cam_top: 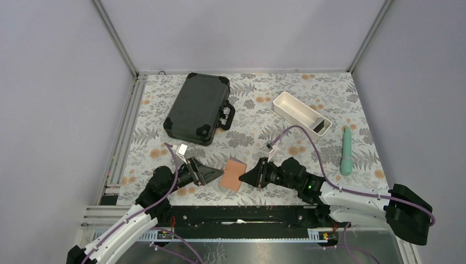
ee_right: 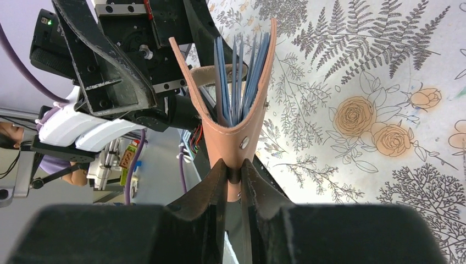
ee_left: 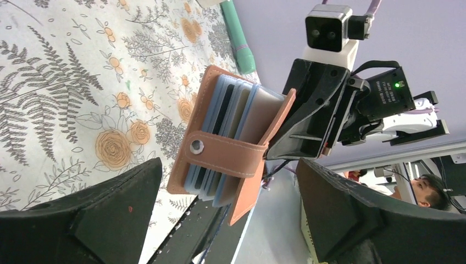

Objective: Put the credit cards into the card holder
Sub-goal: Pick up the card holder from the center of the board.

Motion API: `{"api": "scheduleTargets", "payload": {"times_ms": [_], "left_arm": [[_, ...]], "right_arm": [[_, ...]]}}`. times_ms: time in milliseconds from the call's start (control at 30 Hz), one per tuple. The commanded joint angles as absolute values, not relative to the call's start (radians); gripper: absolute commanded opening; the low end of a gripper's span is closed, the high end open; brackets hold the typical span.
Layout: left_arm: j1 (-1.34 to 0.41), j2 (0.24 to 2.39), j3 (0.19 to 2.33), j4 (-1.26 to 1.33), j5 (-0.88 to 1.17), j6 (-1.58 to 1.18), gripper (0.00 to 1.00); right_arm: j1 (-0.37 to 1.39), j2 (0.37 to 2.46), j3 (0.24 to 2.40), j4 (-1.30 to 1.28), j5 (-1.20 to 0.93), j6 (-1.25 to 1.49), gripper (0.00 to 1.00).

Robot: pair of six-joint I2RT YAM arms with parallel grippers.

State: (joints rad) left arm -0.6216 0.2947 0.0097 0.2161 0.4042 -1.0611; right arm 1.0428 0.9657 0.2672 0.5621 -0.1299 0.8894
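The counter (cam_top: 258, 118) is covered with a leaf-and-flower print. On its far left part lies a black hard case (cam_top: 195, 109), shut, with the handle turned to the right. To the right of it a long white tray (cam_top: 289, 114) sits at a slant. A dark thing (cam_top: 319, 126) lies at the tray's right end, too small to make out. Near the right edge, well apart from the rest, lies a slim teal tool (cam_top: 347, 151).

At the near edge of the counter the two arms meet nose to nose. The right hand (ee_right: 233, 168) is clenched on the card holder (cam_top: 235, 173), its two fingers pinching the folded spine just beside a metal stud. The holder's open side is turned away from that hand and points at the left hand (ee_left: 226, 165).

The left hand is released, with its fingers spread wide. In its wrist view they stand on either side of the card holder and touch nothing. The holder stands on edge between the two hands; I cannot tell whether it touches the counter.

Its tan covers gape a little, and pale blue pockets (ee_right: 236, 82) fan out between them. A strap (ee_left: 231, 157) with a snap (ee_left: 196, 146) wraps across the open side. A dark strip (ee_left: 222, 110) shows in one pocket, but I cannot tell whether it is a card.
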Motion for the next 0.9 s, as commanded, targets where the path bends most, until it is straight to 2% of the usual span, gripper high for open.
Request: {"api": "scheduleTargets", "payload": {"times_ms": [0,233,400,633,867], "left_arm": [[-0.625,0.249,0.019,0.155,0.357,-1.038,0.99],[-0.624,0.273,0.029,0.211,0.417,-1.016,0.99],[-0.626,0.392,0.090,0.202,0.524,-0.943,0.99],[-0.640,0.491,0.095,0.404,0.657,-1.017,0.98],[-0.689,0.508,0.089,0.465,0.671,-1.060,0.79]], "right_arm": [[1.045,0.933,0.274,0.588,-0.106,0.866,0.00],[1.045,0.896,0.275,0.615,-0.156,0.854,0.00],[1.045,0.873,0.306,0.633,-0.225,0.833,0.00],[1.045,0.873,0.339,0.651,-0.276,0.820,0.00],[1.045,0.881,0.349,0.689,-0.295,0.828,0.00]]}}
